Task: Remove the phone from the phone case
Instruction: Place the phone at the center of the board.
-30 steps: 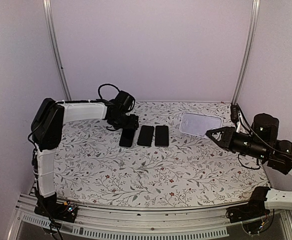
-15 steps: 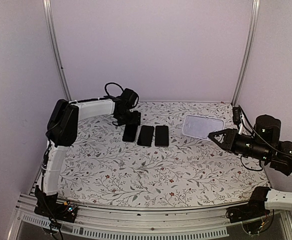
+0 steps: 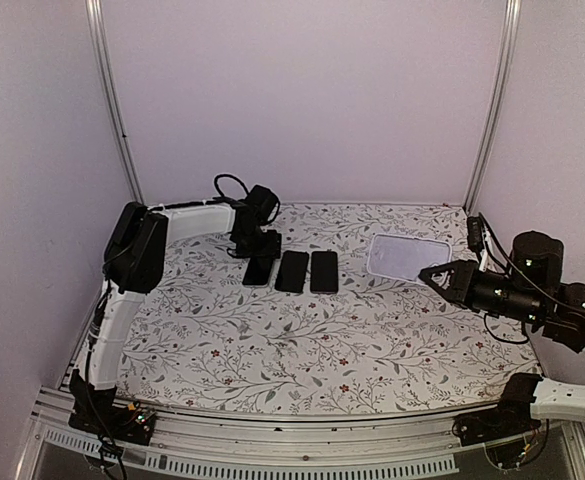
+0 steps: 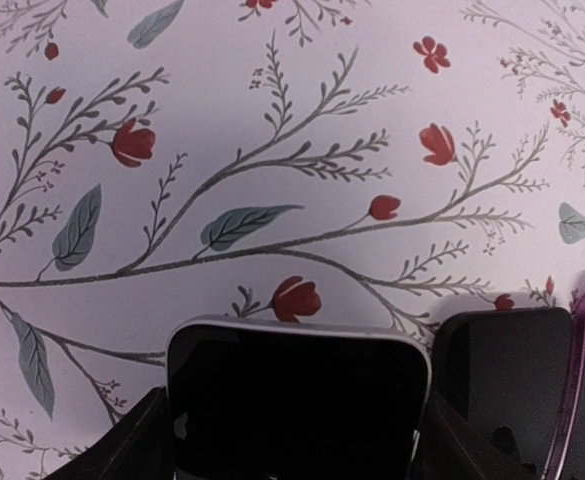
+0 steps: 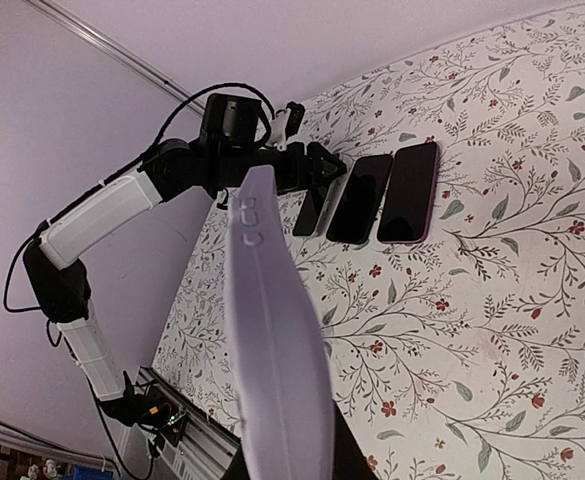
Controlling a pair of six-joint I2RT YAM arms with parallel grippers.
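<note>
Left gripper (image 3: 260, 252) shifted right over leftmost phone (image 3: 258, 270); phone case (image 3: 408, 257) empty.

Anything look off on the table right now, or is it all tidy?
Nothing stands out. Three phones lie side by side in a neat row, with the left claw closed around the leftmost one. The right claw is shut on an edge of the empty case, holding it off the table. No damage visible.

clear lavender phone case (image 3: 408, 257) (floral table (image 3: 302, 340))
</note>
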